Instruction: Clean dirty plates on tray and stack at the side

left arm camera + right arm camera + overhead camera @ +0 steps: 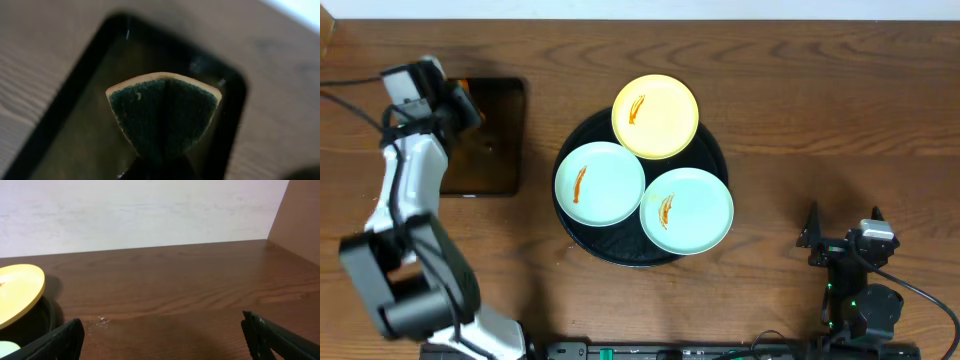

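Left side – the left gripper (460, 100) hangs over the small tray (500, 150), a black rectangle with rounded corners holding brownish liquid. Its jaws are clenched on a sponge (162, 117): a dark green, coarse scouring face with a thin yellow edge, pinched into a fan shape with a crease down its middle. The sponge hangs above the liquid; whether they touch cannot be told.

Centre – the tray (595, 240), round, black and glossy with a raised rim, sits on the brown wood-grain table (820, 100). It carries all three plates, each smooth, round and marked with one orange smear. The left mint plate (599, 183) lies within the rim. The yellow plate (655, 116) sits at the far side and overhangs the rim. The right mint plate (686, 210) overhangs the rim at the near right. The three plates lie closely packed.

Right side – the right gripper (842, 232) is raised above the table near the table edge, well apart from the tray, jaws released and spread wide, grasping nothing.
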Controlling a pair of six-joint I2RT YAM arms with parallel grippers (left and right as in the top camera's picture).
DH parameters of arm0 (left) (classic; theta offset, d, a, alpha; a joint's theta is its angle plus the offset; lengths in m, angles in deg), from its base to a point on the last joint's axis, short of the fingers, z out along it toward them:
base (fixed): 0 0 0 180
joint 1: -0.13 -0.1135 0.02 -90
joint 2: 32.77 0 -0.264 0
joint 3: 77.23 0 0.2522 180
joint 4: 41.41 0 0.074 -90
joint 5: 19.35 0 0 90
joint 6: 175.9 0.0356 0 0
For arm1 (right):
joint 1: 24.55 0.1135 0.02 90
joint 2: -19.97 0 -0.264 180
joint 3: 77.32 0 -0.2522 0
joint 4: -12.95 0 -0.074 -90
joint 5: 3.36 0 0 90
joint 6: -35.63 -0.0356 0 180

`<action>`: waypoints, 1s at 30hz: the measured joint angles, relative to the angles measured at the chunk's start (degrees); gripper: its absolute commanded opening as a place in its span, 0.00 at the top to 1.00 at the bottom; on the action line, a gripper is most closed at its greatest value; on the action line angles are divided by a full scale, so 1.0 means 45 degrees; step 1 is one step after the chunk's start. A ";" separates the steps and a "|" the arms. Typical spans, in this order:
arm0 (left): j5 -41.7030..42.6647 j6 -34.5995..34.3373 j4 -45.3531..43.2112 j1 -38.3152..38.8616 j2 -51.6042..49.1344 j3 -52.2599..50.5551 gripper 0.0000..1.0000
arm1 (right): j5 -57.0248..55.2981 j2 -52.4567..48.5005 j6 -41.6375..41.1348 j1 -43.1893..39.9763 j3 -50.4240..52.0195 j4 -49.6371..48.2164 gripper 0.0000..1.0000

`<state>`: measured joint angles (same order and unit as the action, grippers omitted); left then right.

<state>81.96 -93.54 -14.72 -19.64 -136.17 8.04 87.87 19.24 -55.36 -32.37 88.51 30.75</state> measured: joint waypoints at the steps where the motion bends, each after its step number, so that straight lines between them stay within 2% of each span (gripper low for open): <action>1: 0.0024 0.0000 0.0024 -0.0029 -0.0087 -0.0063 0.93 | 0.0000 0.0000 0.0000 0.0000 0.0000 0.0000 0.01; 5: 0.0690 0.0000 -0.0262 -0.0107 0.0447 -0.0160 0.93 | 0.0000 0.0000 0.0000 0.0000 0.0000 0.0000 0.01; 10: 0.1622 0.0102 -0.1083 -0.0087 0.2691 -0.0160 0.93 | 0.0000 0.0000 0.0000 0.0000 0.0000 0.0000 0.01; 14: 0.1928 0.0835 -0.1146 -0.0087 0.4289 0.0005 0.93 | 0.0000 0.0000 0.0000 0.0000 0.0000 0.0000 0.01; 16: 0.2035 0.1282 -0.0835 -0.0087 0.4405 0.0097 0.93 | 0.0000 0.0000 0.0000 0.0000 0.0000 0.0000 0.01; 19: 0.1982 0.2025 -0.0389 -0.0087 0.3764 0.0078 0.92 | 0.0000 0.0000 0.0000 0.0000 0.0000 0.0000 0.01; 23: 0.1520 0.2735 -0.0287 -0.0087 0.1851 -0.0199 0.93 | 0.0000 0.0000 0.0000 0.0000 0.0000 0.0000 0.01; 27: 0.1132 0.3104 0.0083 -0.0102 -0.0427 -0.0617 0.93 | 0.0000 0.0000 0.0000 0.0000 0.0000 0.0000 0.01; 30: 0.1146 0.3201 0.0282 -0.0107 -0.0894 -0.0908 0.93 | 0.0000 0.0000 0.0000 0.0000 0.0000 0.0000 0.01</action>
<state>87.12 -79.14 -13.46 -20.12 -140.19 3.95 87.87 19.24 -55.36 -32.37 88.51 30.75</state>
